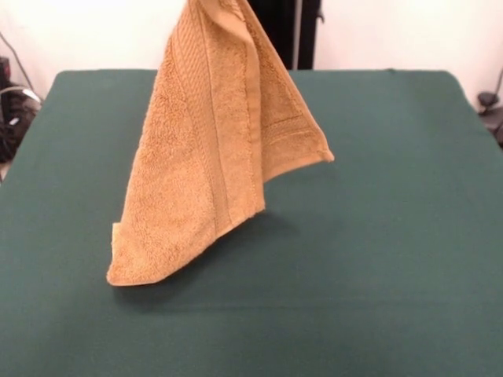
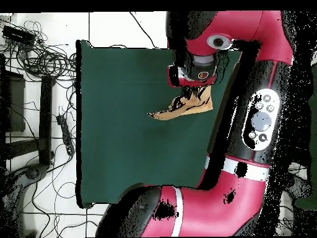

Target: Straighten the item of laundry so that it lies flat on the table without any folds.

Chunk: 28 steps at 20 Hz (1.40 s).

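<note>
The item of laundry, an orange-tan terry towel with ribbed bands, hangs like a tent from the top edge of the front view. Its lower corner rests on the green table and another corner sticks out free to the right. The towel is folded lengthwise on itself. In the overhead view my gripper sits under the red and black wrist, right above the towel. It holds the towel's top end up; its fingers show below the wrist.
The arm's large red links cover the right and bottom of the table in the overhead view. Cables and stands lie on the floor beside the table's left edge.
</note>
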Available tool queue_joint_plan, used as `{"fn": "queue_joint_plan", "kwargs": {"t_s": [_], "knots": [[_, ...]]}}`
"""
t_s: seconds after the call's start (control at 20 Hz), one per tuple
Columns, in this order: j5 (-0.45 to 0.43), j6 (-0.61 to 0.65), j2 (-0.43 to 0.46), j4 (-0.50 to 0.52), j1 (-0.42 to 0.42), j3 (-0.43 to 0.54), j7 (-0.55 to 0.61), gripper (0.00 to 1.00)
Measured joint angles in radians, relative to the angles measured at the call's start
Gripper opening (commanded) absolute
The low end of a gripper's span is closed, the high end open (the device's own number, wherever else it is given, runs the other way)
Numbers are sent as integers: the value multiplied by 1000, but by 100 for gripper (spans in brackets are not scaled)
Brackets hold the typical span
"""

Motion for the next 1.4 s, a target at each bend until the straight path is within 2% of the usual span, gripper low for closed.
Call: {"fn": "queue_joint_plan", "kwargs": {"t_s": [0.4, 0.45, 1.4], "knots": [[2, 0, -25, 17, 0, -8, 0, 0], [4, 0, -35, 18, 0, -9, 0, 100], [7, 1, -95, 18, 0, -11, 0, 100]]}}
